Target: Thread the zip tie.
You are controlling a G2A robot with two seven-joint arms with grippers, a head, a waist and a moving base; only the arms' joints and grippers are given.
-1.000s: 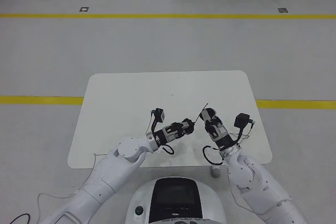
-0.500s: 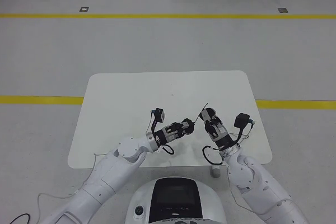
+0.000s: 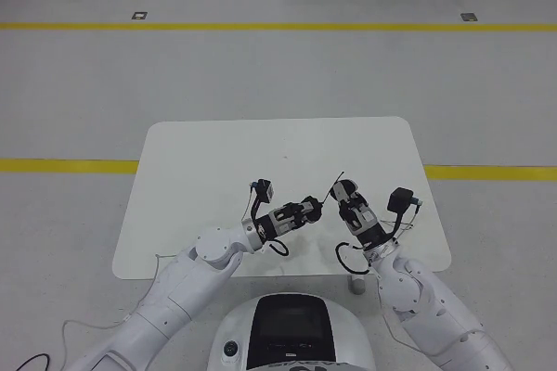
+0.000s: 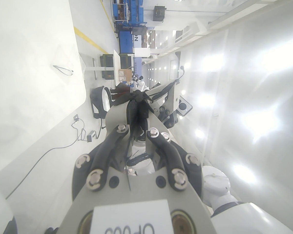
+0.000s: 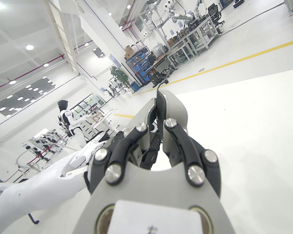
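A thin black zip tie (image 3: 338, 179) is held in the air over the front middle of the white table (image 3: 213, 185). My right gripper (image 3: 342, 192) is shut on one end, and in the right wrist view the tie's small head (image 5: 161, 83) pokes out just past the right gripper (image 5: 158, 98). My left gripper (image 3: 314, 205) sits close beside it, tips almost touching. In the left wrist view the left gripper (image 4: 136, 98) is shut on the tie's strap (image 4: 130, 152), which trails back between the fingers toward the wrist.
A thin looped strand (image 4: 63, 70) lies on the table farther out, near the rounded corner. A small dark speck (image 3: 283, 156) marks the tabletop. Yellow floor lines (image 3: 56, 165) run past the table.
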